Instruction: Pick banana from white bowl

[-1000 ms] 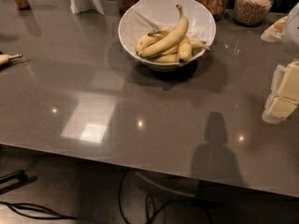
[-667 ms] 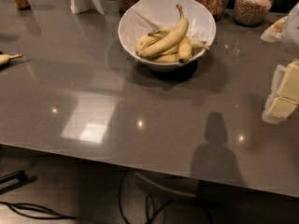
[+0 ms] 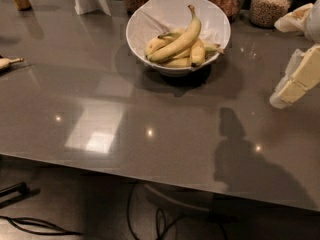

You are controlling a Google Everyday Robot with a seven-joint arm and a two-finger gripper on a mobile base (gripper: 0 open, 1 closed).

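My cream plastic gripper [image 3: 297,79] hangs at the right edge over the glossy grey table [image 3: 100,109], well apart from the large deep white bowl [image 3: 145,19]; it's wide open, though mostly cut off.

Target long curved yellow banana [image 3: 176,40] lies on top of the pile in that bowl, stem toward the far rim.

Risks:
- grabbing the shorter stubby yellow bananas [image 3: 198,53] it's touching
- clipping the rim and tipping the bowl
- bumping the glass grain jars [image 3: 269,5] just behind

No readable labels, probably none at all.
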